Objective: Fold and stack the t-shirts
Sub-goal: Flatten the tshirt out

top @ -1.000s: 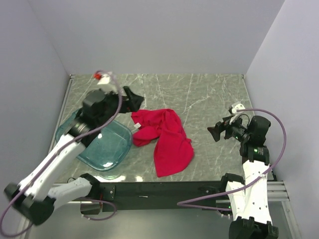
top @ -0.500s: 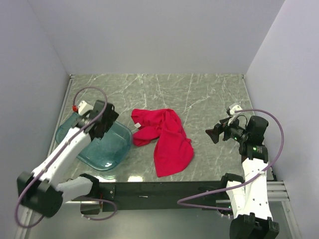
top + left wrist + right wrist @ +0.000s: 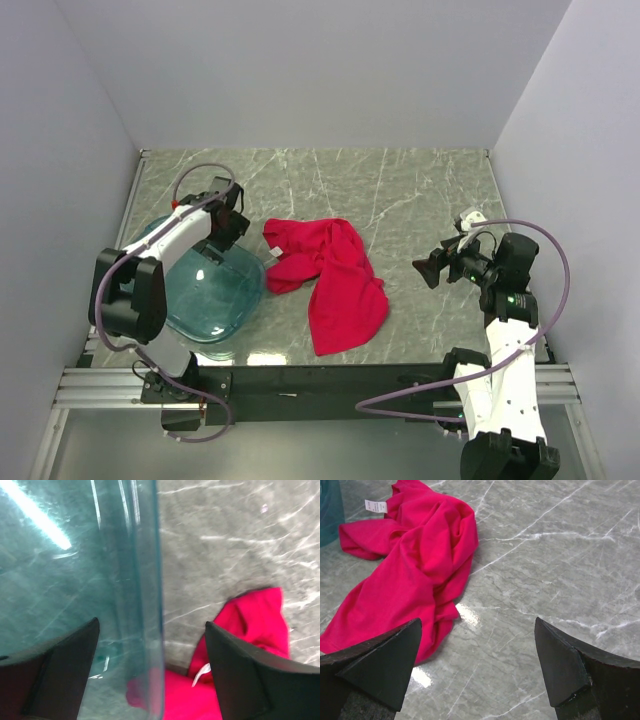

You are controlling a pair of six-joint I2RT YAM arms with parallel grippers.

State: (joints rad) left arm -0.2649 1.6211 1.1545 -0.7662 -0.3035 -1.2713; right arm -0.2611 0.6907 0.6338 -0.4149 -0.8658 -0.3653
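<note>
T-shirt (image 3: 335,280): crumpled, axis diagonal; just right of spread left gripper (image 3: 228,215), nearer; right gripper (image 3: 432,268) spread, well apart.

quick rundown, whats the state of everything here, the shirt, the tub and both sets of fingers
teal tub, upright on the table, nothing seen inside
red t-shirt, unfolded, crumpled beside the tub, white neck label showing
left fingers, open, holding nothing, tub's wall between them in the wrist view
right fingers, open, holding nothing, clear of the t-shirt
</note>
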